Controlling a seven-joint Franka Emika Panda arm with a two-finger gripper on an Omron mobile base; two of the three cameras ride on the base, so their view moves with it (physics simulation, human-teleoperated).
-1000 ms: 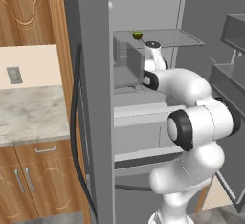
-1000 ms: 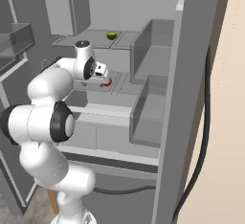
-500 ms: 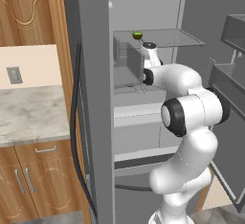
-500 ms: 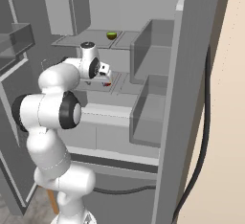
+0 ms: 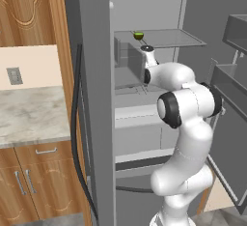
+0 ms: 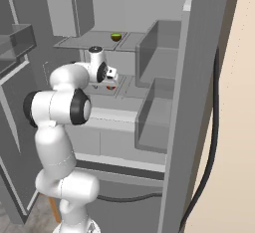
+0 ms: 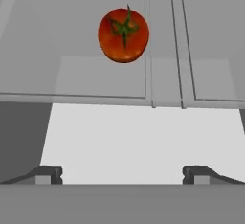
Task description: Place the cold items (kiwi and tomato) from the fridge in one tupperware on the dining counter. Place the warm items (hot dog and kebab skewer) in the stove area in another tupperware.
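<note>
Two cold items: neither is picked up yet; both lie inside the open fridge (image 6: 164, 102).
Change: against the pictures of a second ago, the arm's elbow has swung up and across while the hand has stayed over the middle shelf, and the base cameras have not shifted.
Meaning: this reads as the arm settling its pose above the tomato before a descent, so the task looks to be at its very start.
Gripper: in the right base view the gripper (image 6: 111, 77) hangs just above the tomato; in the hand view its two dark fingertips (image 7: 48, 173) stand far apart, with nothing between them.
Tomato: red with a green stem, lying on the middle shelf (image 7: 72, 36), ahead of the hand and apart from it (image 7: 123, 35); a sliver of red shows under the hand in the right base view (image 6: 111, 86).
Kiwi: small and green, on the upper glass shelf (image 5: 169, 39), well apart from the hand (image 5: 139, 35); it also shows in the right base view (image 6: 116, 37).
Surface: the middle shelf is flat, pale grey and divided by thin seams; the tomato sits beside one seam and may roll if nudged.
Room: a marble-look counter (image 5: 29, 119) with wooden cabinets (image 5: 34, 186) stands left of the fridge; a wall outlet (image 5: 14, 76) sits above it, and a dark door handle runs down the fridge's right side.
</note>
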